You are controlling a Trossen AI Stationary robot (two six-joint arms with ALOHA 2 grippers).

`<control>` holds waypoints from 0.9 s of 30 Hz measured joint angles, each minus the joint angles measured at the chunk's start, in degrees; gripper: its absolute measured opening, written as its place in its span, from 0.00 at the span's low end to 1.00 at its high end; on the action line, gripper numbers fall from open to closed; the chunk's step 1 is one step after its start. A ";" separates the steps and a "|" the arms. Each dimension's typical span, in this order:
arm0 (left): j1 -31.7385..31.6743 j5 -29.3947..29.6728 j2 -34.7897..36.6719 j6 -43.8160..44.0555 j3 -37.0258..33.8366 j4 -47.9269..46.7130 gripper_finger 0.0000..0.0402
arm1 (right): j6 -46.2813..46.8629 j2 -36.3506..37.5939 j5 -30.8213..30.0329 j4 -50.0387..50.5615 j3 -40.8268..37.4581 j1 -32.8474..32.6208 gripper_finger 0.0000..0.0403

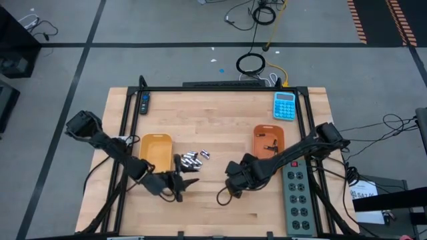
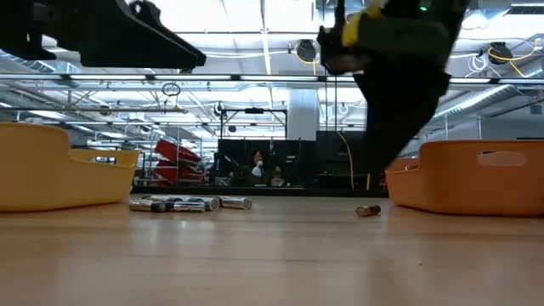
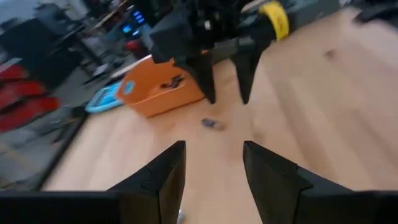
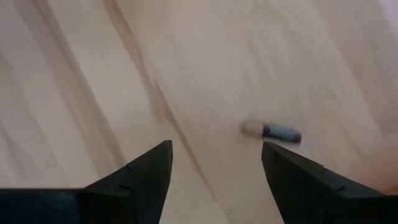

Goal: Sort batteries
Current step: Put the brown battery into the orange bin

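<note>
At the left of the high view sits an empty orange tray (image 1: 154, 151), presumably the bin for one kind of battery. Just right of it, near the middle of the frame, a cluster of silvery batteries (image 1: 192, 159) lies loose on the wooden table (image 1: 213, 120), not yet sorted. Below that cluster the left gripper (image 1: 184, 183) hovers well above the table with its fingers spread and nothing between them, seemingly waiting or lining up on the pile.

Right of centre, the right gripper (image 1: 231, 179) hangs over bare wood, fingers likewise spread and empty. Its wrist view shows a single dark battery (image 4: 273, 131) lying on the table just ahead of the fingertips, so this looks like the piece it is about to pick.

Further right stands a second orange tray (image 1: 268, 141) with a few dark items already in it, likely where the dark battery belongs.
</note>
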State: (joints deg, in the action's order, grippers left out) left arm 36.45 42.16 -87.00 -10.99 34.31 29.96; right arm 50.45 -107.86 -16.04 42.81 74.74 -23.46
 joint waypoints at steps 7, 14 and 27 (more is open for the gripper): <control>-4.64 -6.41 0.00 1.05 -2.52 9.88 0.42 | 0.04 -1.20 -0.05 1.39 0.00 1.99 0.59; -9.75 -13.37 0.00 -8.04 -2.50 16.57 0.42 | 2.34 -1.55 -0.70 -0.62 0.02 3.16 0.59; -17.90 -31.82 0.00 -10.45 -2.50 19.07 0.42 | 9.24 -1.55 5.74 -0.53 0.02 5.12 0.59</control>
State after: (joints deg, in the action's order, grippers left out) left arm 18.54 10.34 -87.00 -21.43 31.81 49.04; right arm 59.69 -109.40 -10.31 42.29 74.76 -18.34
